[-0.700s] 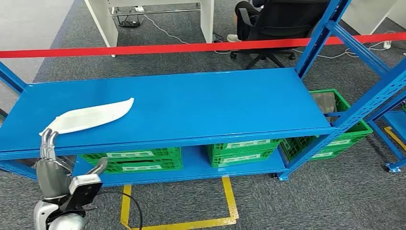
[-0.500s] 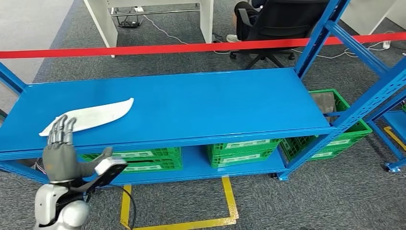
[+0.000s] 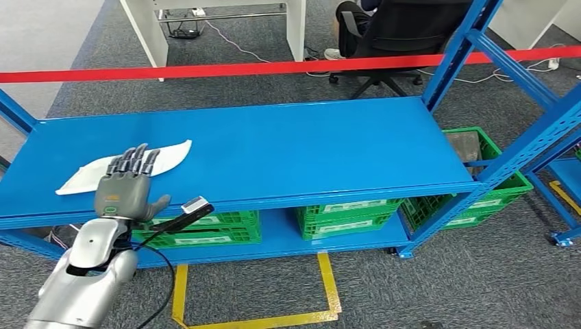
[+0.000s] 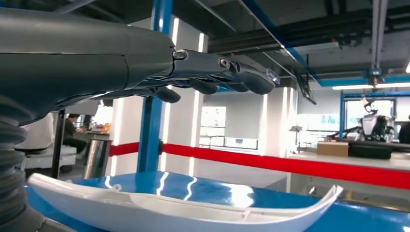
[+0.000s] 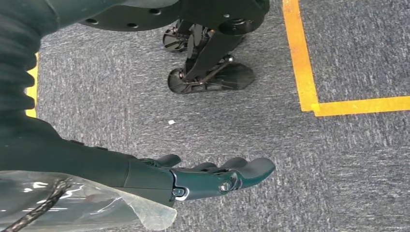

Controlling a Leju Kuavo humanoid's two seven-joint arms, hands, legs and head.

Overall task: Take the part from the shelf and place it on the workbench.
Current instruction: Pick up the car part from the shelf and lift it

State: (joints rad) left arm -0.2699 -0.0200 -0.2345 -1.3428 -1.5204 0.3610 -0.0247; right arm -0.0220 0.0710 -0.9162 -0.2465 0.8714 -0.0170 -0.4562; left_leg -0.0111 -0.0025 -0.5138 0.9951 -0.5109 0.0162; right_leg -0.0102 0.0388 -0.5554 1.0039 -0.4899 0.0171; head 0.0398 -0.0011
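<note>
Left hand hovered flat, released, over the white curved part | part lay near blue shelf's front-left corner | right hand released above carpet.

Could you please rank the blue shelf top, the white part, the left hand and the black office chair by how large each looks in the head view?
1. Blue shelf top, by far the largest.
2. Black office chair, cut off by the frame edge.
3. White part, partly covered by the hand.
4. Left hand, nearer the camera, so ranking it against the part is unsure.
</note>
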